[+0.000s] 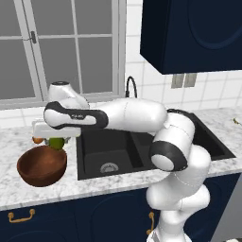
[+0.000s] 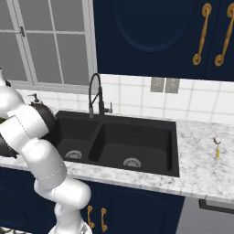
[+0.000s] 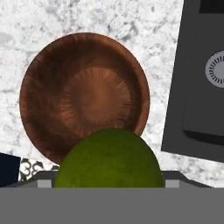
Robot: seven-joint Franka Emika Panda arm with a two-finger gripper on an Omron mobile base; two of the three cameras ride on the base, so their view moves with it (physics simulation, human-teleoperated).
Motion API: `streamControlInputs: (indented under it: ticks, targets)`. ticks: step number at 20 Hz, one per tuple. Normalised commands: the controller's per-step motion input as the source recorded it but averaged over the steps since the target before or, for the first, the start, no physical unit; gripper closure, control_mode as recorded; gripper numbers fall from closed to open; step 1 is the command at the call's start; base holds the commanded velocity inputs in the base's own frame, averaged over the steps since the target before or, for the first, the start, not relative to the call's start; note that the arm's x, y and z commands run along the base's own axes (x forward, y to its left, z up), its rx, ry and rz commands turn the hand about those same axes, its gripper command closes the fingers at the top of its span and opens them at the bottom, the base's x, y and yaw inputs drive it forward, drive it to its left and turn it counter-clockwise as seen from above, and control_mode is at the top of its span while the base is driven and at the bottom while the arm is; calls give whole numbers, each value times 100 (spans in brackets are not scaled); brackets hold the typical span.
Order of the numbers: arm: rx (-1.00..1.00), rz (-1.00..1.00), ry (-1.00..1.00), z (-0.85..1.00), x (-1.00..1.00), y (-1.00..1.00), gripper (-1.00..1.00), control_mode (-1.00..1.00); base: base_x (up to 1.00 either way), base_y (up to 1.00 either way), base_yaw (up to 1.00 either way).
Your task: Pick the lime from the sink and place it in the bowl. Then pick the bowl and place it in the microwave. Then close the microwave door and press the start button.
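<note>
Above the bowl [image 3: 83, 98], the pincer [image 1: 56, 141] stands spread wide, pinching the lime [image 3: 108, 159] between its tips.

The left base view looks forward and down from behind the arm at the white marble counter [image 1: 28, 189], facing the window wall. The right base view faces the same wall from the other side. Both share the black matte double-basin sink [image 1: 118, 153] [image 2: 137, 137] and its tall black arched faucet [image 2: 96, 93]. The hand view looks straight down, close over the round reddish-brown wooden bowl [image 3: 83, 94] near the counter's front edge, with the sink's rim at its right.
</note>
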Motion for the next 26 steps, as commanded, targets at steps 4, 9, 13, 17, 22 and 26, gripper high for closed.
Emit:
streamControlInputs:
  ticks: [4, 9, 13, 17, 22, 26]
  targets:
    - [-1, -2, -1, -27, 42, 50, 100, -100, 0, 0, 0]
    - [0, -4, 0, -39, 5, 15, 100, -100, 0, 0, 0]
    - [0, -3, 0, -65, 5, 6, 100, -100, 0, 0, 0]
    - [0, 0, 0, -55, 0, 0, 100, -100, 0, 0, 0]
    - [0, 0, 0, -49, 9, 0, 100, -100, 0, 0, 0]
    - [0, 0, 0, -46, 2, 0, 100, -100, 0, 0, 0]
